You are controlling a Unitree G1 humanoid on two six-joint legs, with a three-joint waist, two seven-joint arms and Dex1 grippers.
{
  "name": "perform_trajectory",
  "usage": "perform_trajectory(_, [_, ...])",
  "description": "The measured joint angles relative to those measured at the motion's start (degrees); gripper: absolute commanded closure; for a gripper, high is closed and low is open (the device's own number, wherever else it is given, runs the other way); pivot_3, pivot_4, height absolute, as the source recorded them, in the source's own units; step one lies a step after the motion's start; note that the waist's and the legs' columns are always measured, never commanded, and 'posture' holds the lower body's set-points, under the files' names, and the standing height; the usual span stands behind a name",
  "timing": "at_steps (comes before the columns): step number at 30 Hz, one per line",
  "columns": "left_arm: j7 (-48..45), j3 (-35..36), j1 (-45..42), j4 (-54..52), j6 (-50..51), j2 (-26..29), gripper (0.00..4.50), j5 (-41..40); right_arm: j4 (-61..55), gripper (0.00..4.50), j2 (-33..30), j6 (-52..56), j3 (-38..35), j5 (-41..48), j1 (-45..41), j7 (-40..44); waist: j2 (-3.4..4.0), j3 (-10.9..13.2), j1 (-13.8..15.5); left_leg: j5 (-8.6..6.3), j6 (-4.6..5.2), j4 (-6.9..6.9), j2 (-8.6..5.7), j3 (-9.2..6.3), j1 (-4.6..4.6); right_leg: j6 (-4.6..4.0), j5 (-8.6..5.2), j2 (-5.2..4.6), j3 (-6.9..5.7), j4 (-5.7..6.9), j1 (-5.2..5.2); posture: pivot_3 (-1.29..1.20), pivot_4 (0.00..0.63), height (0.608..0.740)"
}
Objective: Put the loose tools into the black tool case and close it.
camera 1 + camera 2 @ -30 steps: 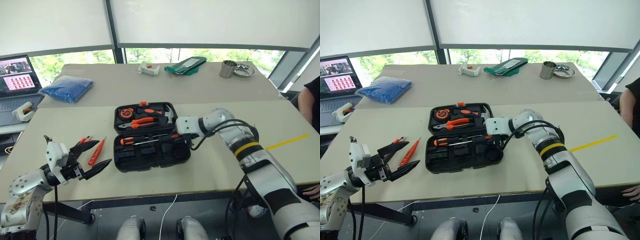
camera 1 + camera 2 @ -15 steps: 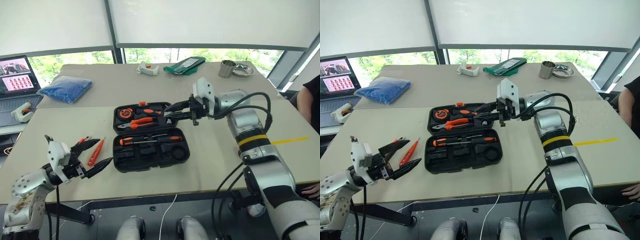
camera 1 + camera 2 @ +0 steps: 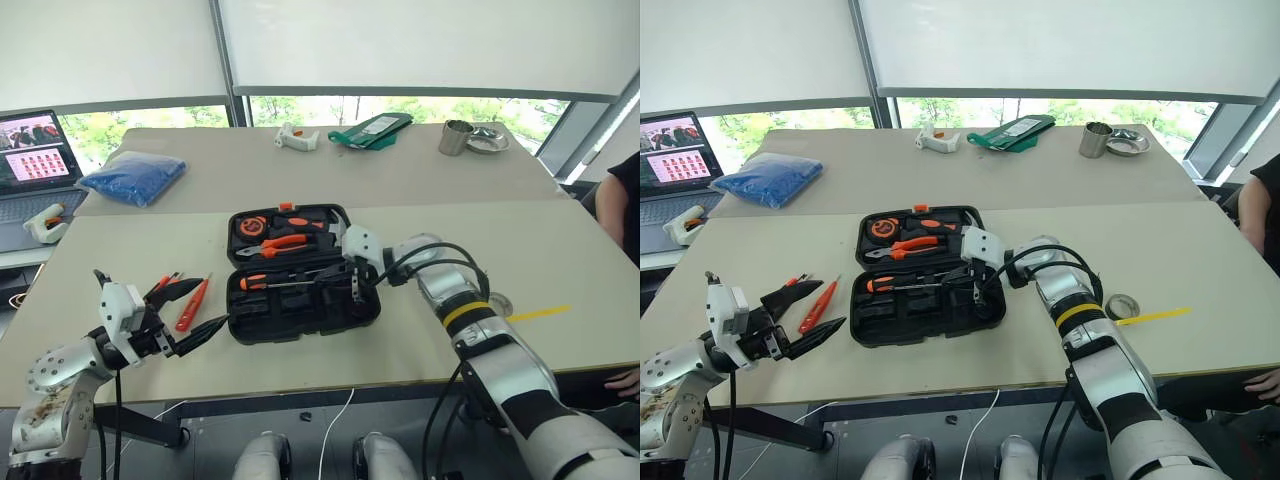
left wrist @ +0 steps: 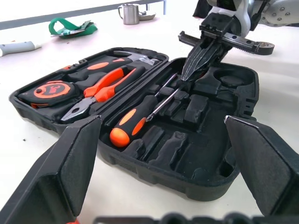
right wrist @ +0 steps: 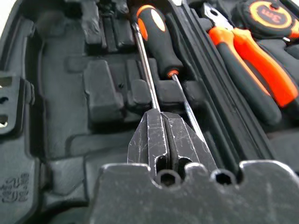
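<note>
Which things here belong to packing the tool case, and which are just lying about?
Job:
open black plastic tool case
black-and-orange handled screwdriver
slim orange tester screwdriver

Lying about:
blue plastic bag
steel cup
open laptop

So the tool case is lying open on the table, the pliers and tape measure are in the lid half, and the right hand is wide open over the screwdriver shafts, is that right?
Not quite. The right hand is shut, not wide open: the right wrist view shows its fingers pressed together over the screwdriver shafts. The rest holds: the tool case lies open on the table, with the pliers and tape measure in the lid half.
</note>
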Motion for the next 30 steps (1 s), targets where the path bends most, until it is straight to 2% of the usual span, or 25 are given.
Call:
perform_trajectory(9, [0.69,0.0,0.49,-0.28,0.04,0.08,0.0,0.0,4.02,4.45,0.85,-0.52,0.95,-1.71,-2.0,-0.97,0.0,-0.01,-0.06,-0.04,-0.17,0.0,0.12,-0.01,0.23,-0.03,-0.04,0.01,0.02,-0.01,0.09,0.0,0.15,0.74])
perform_trajectory(20, [3.38,0.2,0.97,-1.15,0.34,0.07,0.0,-0.02,3.48,4.45,1.92,-2.89,4.91,-7.25,-4.22,-2.93,-0.08,-0.13,-0.13,-0.05,-0.35,0.0,0.54,0.11,0.35,-0.3,-0.19,0.19,0.01,-0.02,0.06,0.0,0.15,0.74])
perform_trajectory(27, [3.94,0.22,1.3,-1.14,0.33,0.1,0.0,0.0,3.16,4.45,2.57,-2.88,5.02,-8.72,-4.2,-3.82,-0.08,-0.13,-0.15,-0.03,-0.46,0.0,0.8,0.18,0.35,-0.4,-0.15,0.42,0.01,-0.03,-0.04,0.0,0.15,0.74])
perform_trajectory(30, [4.61,0.22,1.72,-1.2,0.33,0.1,0.0,0.03,1.47,4.45,2.37,-3.01,2.65,-6.55,-2.18,-3.4,-0.08,-0.13,-0.1,-0.04,-0.49,-0.01,0.81,0.18,0.34,-0.41,-0.15,0.41,0.01,-0.07,-0.07,0.0,0.15,0.74])
